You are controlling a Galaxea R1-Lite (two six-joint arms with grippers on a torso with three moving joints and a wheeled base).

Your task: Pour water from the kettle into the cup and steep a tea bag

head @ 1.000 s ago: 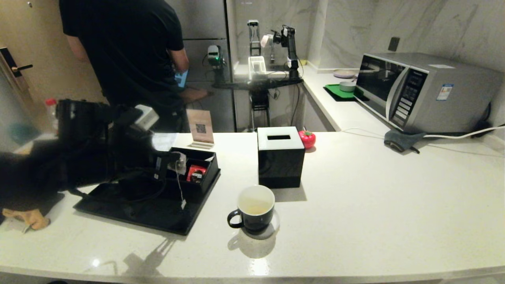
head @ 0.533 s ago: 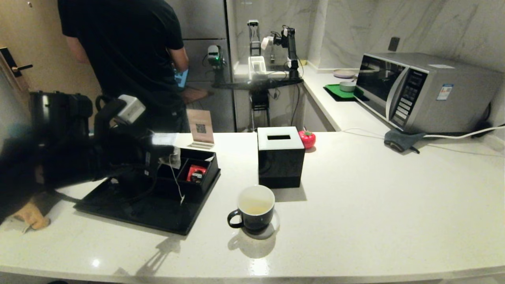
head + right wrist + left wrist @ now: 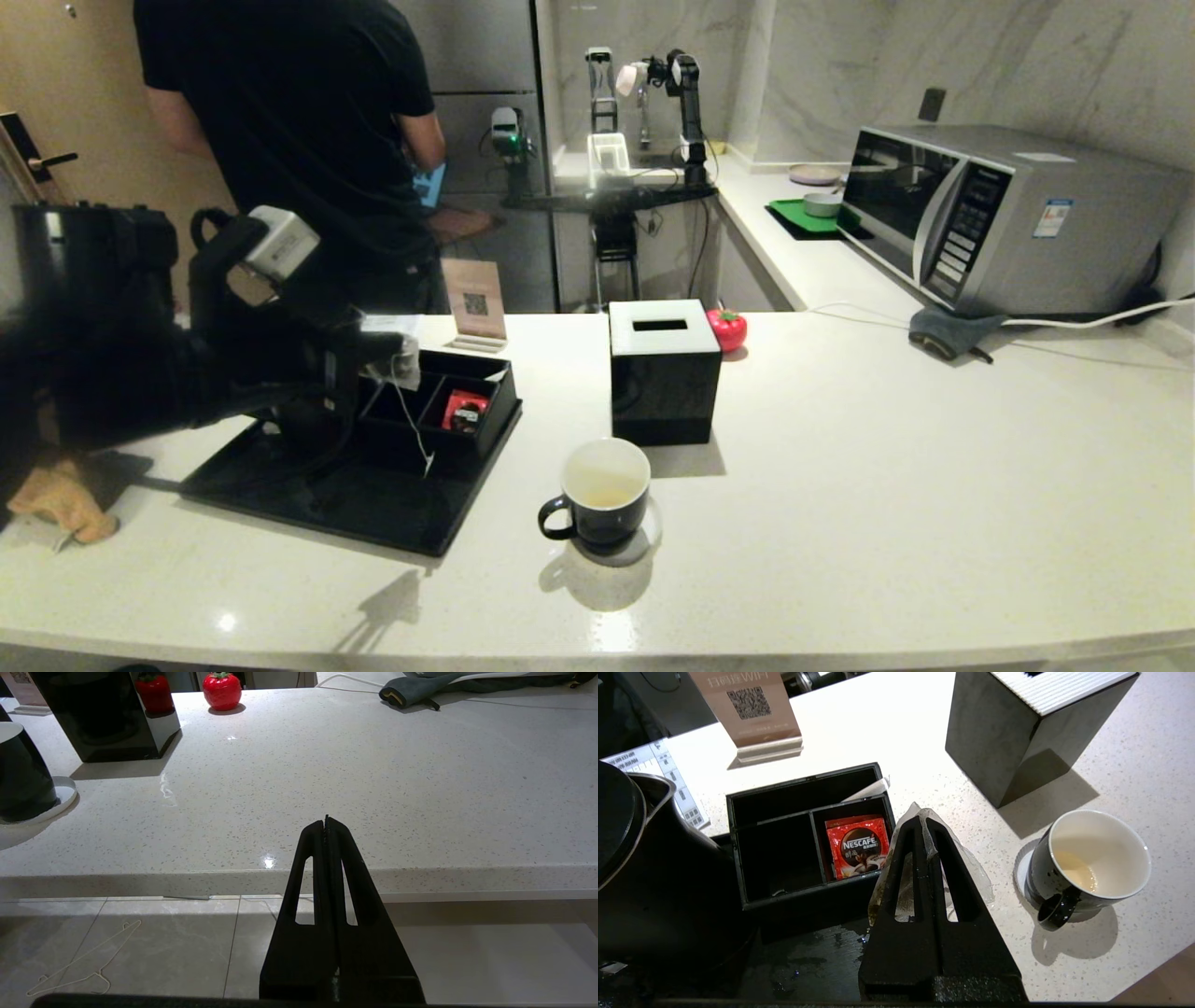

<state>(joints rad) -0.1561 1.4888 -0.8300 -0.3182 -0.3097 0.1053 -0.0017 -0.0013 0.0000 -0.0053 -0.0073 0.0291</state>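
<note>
Legible markings: the red packet (image 3: 857,847) in the right-hand compartment of the black organiser box (image 3: 738,851) reads NESCAFE; the standing card (image 3: 746,711) behind the box carries a QR code and the letters WIFI (the characters before them cannot be read). The left gripper (image 3: 924,820) has its jaws closed on the tea bag (image 3: 973,877), held above the near edge of the organiser box on the black tray (image 3: 308,509); in the head view the bag's thin white string (image 3: 415,434) hangs down in front of the box. The bag's contents are mostly hidden behind the fingers. The kettle (image 3: 658,877) stands on the tray beside the box, cut off at the frame edge in the left wrist view and largely masked by the left arm in the head view. The cup (image 3: 602,493) sits on a white coaster (image 3: 651,534) on the counter (image 3: 887,467), well apart from the tray, handle toward the tray side; a shallow pool of yellowish water (image 3: 1078,872) lies in it, probably low, though depth is hard to judge. The black tissue box (image 3: 663,369) stands just behind the cup. Open counter stretches from the cup to the microwave (image 3: 1008,219). The right gripper (image 3: 326,821) is parked off the counter's front edge, jaws pressed together and holding nothing
</note>
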